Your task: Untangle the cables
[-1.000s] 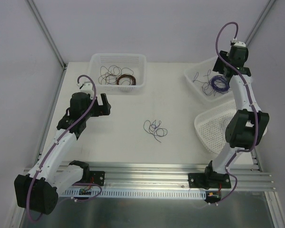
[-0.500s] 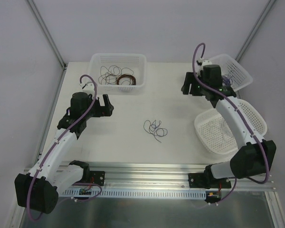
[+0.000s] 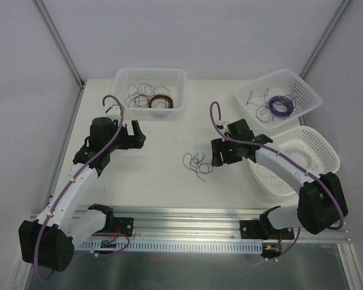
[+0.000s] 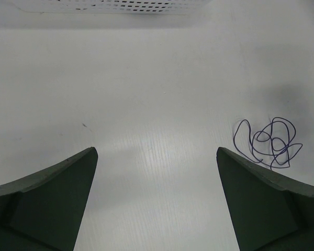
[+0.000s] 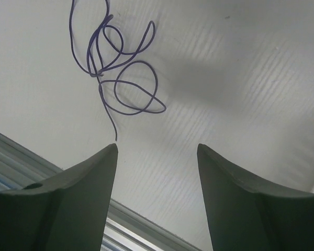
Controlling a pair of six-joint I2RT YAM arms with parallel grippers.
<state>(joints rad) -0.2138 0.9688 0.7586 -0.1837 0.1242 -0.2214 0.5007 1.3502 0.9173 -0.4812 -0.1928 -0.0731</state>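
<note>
The cables (image 3: 197, 164) are a small clump of thin dark and purple wire lying on the white table at its middle. My right gripper (image 3: 218, 154) is open and empty, just right of the clump and above the table. In the right wrist view the clump (image 5: 115, 68) lies ahead and left of the open gripper (image 5: 157, 147), with a loose wire end near the left fingertip. My left gripper (image 3: 135, 134) is open and empty, well left of the clump. In the left wrist view the clump (image 4: 269, 142) lies far right, beside the right finger (image 4: 261, 198).
A white basket (image 3: 150, 70) with loose wires and a red-brown coil stands at the back left. A tilted basket (image 3: 308, 90) with purple wire is at the back right. Another white basket (image 3: 327, 151) stands under the right arm. A metal rail (image 3: 199, 217) runs along the front edge.
My right arm has swung from the back right basket down to the middle of the table, beside the clump. The left arm and the clump have not moved.
</note>
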